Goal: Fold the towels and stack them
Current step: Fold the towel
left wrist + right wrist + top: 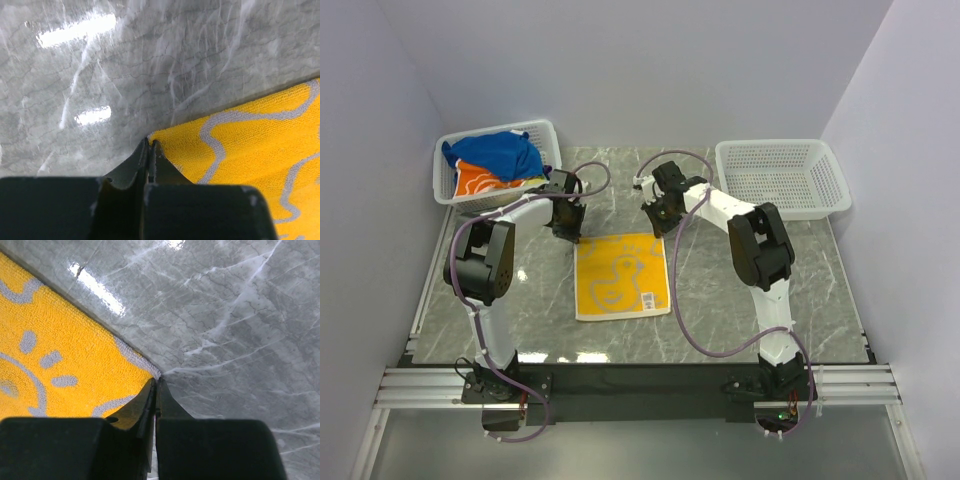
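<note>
The yellow towel (620, 275) with pale swirls lies flat in the middle of the table. My left gripper (570, 236) is at its far left corner and my right gripper (658, 226) at its far right corner. In the left wrist view the gripper (150, 142) is shut, pinching the towel (250, 145) at its corner. In the right wrist view the gripper (157, 382) is shut on the other corner of the towel (60, 340). The blue towel (500, 152) and the orange towel (478, 181) lie crumpled in the left basket.
A white mesh basket (546, 128) stands at the back left with the two towels in it. A second white mesh basket (780, 182) stands at the back right. Grey marble tabletop (740, 300) surrounds the yellow towel.
</note>
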Controlling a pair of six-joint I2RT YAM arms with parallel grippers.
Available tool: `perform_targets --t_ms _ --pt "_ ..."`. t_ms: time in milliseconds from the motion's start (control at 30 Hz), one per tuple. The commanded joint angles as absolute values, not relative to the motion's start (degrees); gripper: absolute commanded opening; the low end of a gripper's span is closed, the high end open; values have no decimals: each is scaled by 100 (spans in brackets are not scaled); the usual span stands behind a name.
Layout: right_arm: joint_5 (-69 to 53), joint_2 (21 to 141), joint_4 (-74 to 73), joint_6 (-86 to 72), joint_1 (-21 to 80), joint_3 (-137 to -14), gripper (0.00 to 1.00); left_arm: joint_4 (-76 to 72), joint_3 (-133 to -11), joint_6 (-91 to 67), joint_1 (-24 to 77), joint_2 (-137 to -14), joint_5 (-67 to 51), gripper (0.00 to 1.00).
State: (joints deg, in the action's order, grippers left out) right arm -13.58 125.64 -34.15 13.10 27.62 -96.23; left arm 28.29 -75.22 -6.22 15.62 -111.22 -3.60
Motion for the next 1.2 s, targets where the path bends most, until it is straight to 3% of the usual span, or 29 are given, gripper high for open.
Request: perform_targets --t_ms 0,467,667,933,1033,1133,1167 --pt "-748 12340 -3639 1371 2663 -9457 0 2752 -7392 -325 1459 -10899 -44 1" --pt "-360 11874 -3147 1424 2549 -9211 0 1539 -6680 -62 1459 -9976 -184 1" --pt "-448 11830 -2980 1380 2549 -9088 0 1459 -6671 -141 1459 -10169 -211 14" --pt "-492 11953 -2892 1450 2549 -9009 0 1459 -6890 167 1459 -10406 -184 19" --pt "-501 11988 -2909 1494 2549 -9018 0 1599 -7075 263 1459 -10547 -211 26" --pt "-510 11997 -2935 1538 2558 -9035 0 1714 -7268 369 1459 -10494 -158 48" --pt "-510 11997 -2927 1555 2558 -9026 0 1731 -7312 395 1459 -10459 -158 66"
